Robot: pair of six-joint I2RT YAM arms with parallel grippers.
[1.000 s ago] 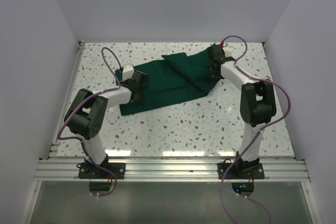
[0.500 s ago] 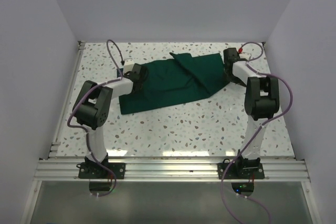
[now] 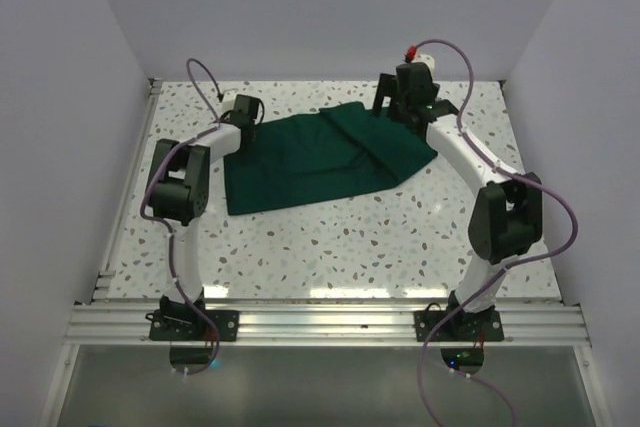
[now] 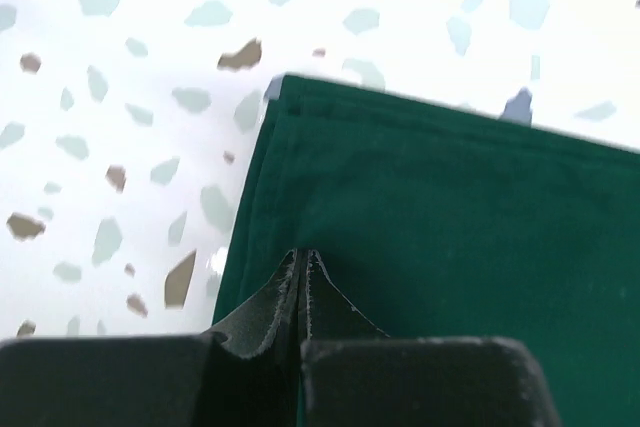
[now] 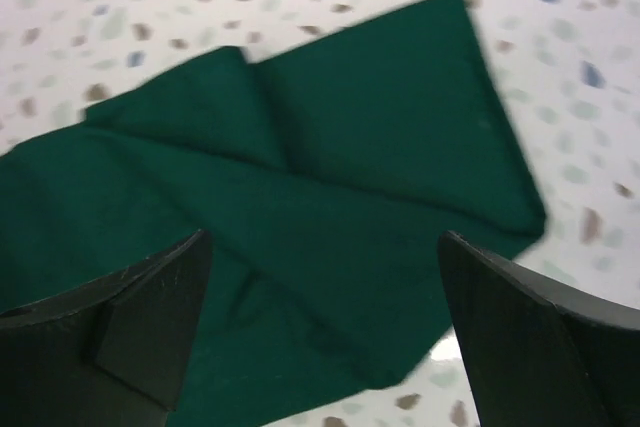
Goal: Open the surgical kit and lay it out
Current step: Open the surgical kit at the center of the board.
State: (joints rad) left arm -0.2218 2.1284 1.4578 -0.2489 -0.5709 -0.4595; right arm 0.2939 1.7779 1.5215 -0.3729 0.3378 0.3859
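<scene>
1. The dark green cloth (image 3: 300,162) lies spread on the speckled table (image 3: 330,247), in the far half, between the two arms.
2. It lies mostly flat. A raised crease runs diagonally across its right part, and in the right wrist view a flap there is doubled over the layer beneath.
3. The left gripper (image 3: 243,125) is down at the cloth's far left corner.
4. In the left wrist view its fingers (image 4: 270,297) are pressed together to a point. They are pinched onto the cloth just inside the stitched hem, a little in from the corner.
5. That corner lies flat on the table, beyond the fingertips.
6. The right gripper (image 3: 398,107) hangs in the air over the far right end of the cloth, clear of it.
7. Its jaws are spread wide and hold nothing. In the right wrist view, which is somewhat blurred, the cloth shows between the two dark fingers (image 5: 150,317).
8. A purple cable (image 3: 470,127) loops along each arm, and a small red tip (image 3: 410,50) shows above the right wrist.
9. Plain white walls (image 3: 60,97) enclose the table on three sides.
</scene>
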